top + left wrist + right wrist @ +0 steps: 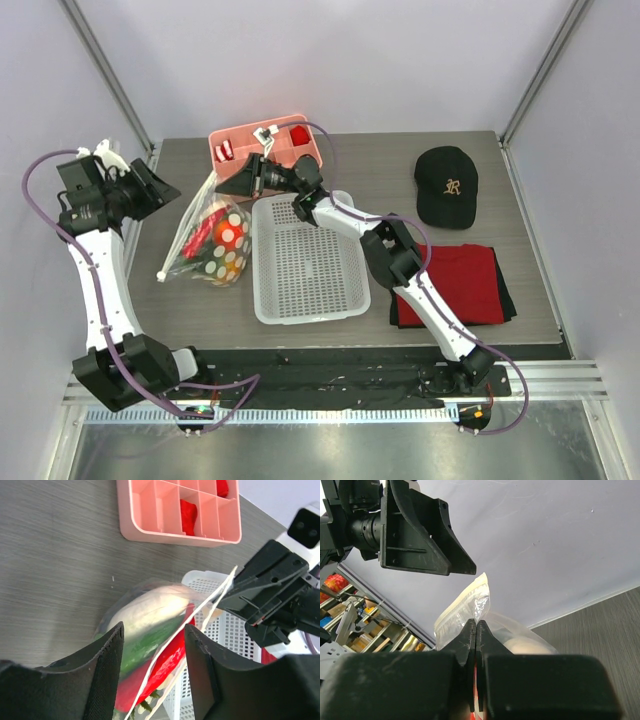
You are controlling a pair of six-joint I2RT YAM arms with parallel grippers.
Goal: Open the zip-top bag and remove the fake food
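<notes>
Between the tips of my right claw (476, 626): the zip-top bag (462, 605), pinched at its top lip.
Right claw is clamped flat on the lip, holding it raised; one wall or both, I cannot tell. My left claw (155, 630) stands half-spread off to the side, gripping nothing. The bag slants from the pinch down to the worktop (180, 315), just beside the white basket (305, 265), with the fake food (228, 236) bunched in its lower end. Judged: the film is thin, soft and slick, so a shallow bite may slip; the load is light but shifts. Best hold for the left claw is the opposite lip, on the stiffer zip strip.
</notes>
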